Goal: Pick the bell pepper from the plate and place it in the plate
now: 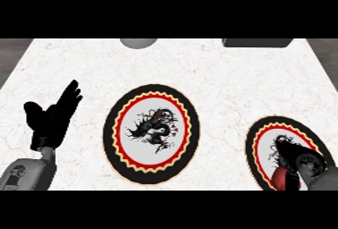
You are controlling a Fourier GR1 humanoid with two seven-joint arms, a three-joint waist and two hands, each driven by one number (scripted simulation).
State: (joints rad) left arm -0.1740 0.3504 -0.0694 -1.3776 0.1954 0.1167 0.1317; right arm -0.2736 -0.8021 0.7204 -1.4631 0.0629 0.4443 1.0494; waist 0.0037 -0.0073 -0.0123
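Two plates with black rims, red zigzag bands and a dragon print lie on the white counter. The middle plate (151, 133) holds nothing. The right plate (264, 129) at the lower right carries a red bell pepper (283, 180), mostly hidden under my right hand (303, 161). That hand's fingers curl over the pepper. My left hand (52, 118) rests open at the left, fingers up, well apart from both plates.
A grey round object (138, 42) sits at the counter's far edge, left of centre. A dark box (257, 42) stands at the far right. Bare counter lies between the two plates and behind them.
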